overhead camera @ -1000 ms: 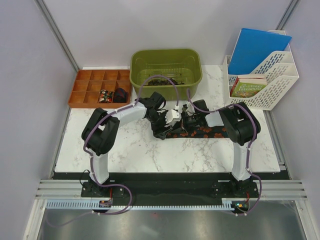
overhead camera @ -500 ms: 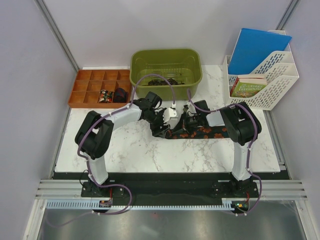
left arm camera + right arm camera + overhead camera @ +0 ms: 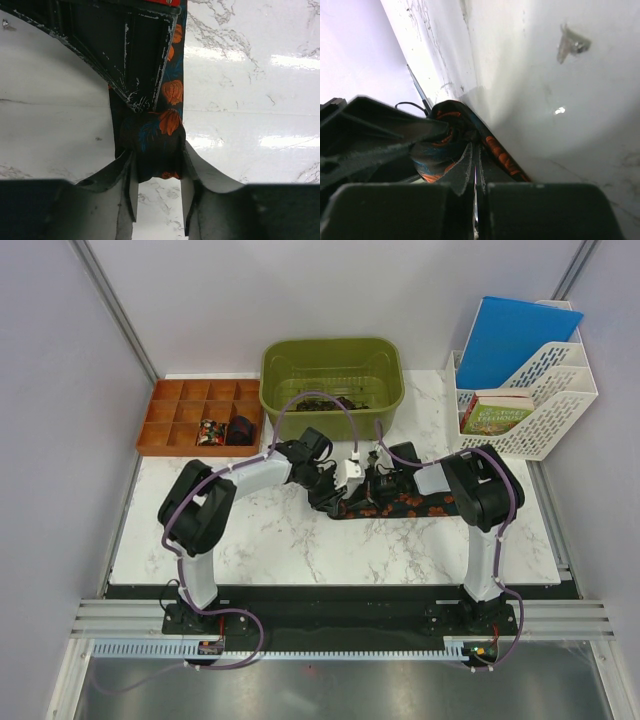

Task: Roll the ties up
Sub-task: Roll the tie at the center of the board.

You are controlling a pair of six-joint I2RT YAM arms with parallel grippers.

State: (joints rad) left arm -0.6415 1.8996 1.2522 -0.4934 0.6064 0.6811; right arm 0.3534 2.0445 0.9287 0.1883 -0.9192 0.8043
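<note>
Bare white marble-patterned table top point(image 3: 260, 540) spreads from the arm bases at 6 o'clock up to the long black fabric necktie with orange-red blotches point(image 3: 405, 505). The necktie lies flat across the centre toward 3 o'clock, with its 9 o'clock end rolled. The left gripper point(image 3: 157, 165) pinches that roll, its fingers narrow against both sides; a second ago they stood wide. The right gripper point(image 3: 474, 170) is fully closed, tips against the coil; whether cloth is caught is unclear. From overhead, the wrists hide the roll. Beyond lie an orange compartment tray point(image 3: 180, 400) at 10, a green plastic tub point(image 3: 285, 390) at 12 holding a dark, indistinct tangle, and a white slotted file rack point(image 3: 545, 425) at 2.
</note>
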